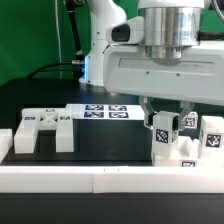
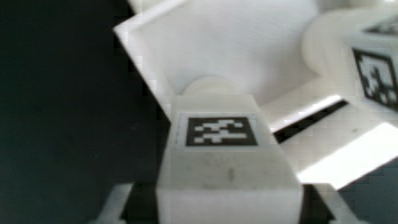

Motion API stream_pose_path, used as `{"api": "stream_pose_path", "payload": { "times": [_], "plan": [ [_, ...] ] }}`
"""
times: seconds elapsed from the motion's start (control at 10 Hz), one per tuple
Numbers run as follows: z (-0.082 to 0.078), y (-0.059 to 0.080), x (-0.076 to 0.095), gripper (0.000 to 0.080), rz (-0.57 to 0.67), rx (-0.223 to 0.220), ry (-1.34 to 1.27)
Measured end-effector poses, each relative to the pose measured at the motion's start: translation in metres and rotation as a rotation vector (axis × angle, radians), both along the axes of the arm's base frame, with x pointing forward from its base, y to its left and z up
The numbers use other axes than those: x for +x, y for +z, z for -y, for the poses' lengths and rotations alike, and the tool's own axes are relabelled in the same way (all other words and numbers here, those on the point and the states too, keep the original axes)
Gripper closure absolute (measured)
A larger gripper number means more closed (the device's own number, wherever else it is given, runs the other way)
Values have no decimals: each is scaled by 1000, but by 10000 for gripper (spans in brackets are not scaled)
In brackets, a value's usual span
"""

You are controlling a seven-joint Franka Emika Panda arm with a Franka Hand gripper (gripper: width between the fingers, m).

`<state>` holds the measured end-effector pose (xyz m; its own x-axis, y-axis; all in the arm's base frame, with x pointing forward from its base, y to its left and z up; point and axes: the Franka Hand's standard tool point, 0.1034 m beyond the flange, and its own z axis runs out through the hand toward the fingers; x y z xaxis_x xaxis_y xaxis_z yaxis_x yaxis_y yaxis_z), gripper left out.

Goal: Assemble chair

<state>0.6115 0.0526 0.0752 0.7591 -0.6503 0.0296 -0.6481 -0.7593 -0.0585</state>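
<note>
The end effector (image 1: 168,115) held a leg block (image 2: 222,140), well apart from the notched frame (image 1: 40,128); a turn in place was needed, without tilting

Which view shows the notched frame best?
The exterior view: the notched frame lies whole and unobstructed at the exterior view's left. The wrist view shows a tagged block close up, nothing recognisable as that frame.

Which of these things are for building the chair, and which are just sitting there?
For the chair: notched frame, tagged white blocks.
Just sitting there: marker board, long white border rail.
</note>
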Motion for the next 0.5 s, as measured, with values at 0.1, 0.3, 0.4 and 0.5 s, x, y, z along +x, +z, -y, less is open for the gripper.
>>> {"api": "stream_pose_path", "payload": {
  "times": [0.1, 0.3, 0.4, 0.5],
  "plan": [
    [0, -2, -1, 509, -4, 9, -93],
    [-2, -4, -1, 509, -12, 37, -313],
    [-3, -4, -2, 509, -15, 40, -371],
    [-4, -5, -2, 509, -19, 47, -483]
  ]
}}
